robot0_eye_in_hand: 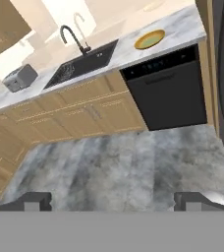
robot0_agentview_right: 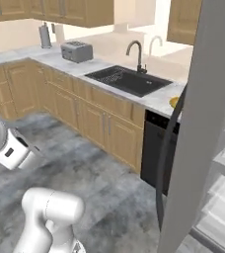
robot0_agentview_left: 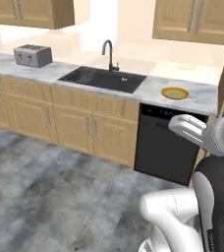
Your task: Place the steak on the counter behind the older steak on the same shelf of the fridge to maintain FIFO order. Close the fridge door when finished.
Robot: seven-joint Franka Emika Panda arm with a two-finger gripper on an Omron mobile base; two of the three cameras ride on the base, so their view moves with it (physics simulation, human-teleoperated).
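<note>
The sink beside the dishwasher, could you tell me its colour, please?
Black sink, clearest in the left base view.

No text, label, brand, number or sign can be read anywhere. The dishwasher has a row of small pale marks along its dark top panel, perhaps control symbols, but they are too small and blurred to make out. The toaster shows plain grey sides with no lettering that can be read, and the cabinet doors are bare wood.
</note>
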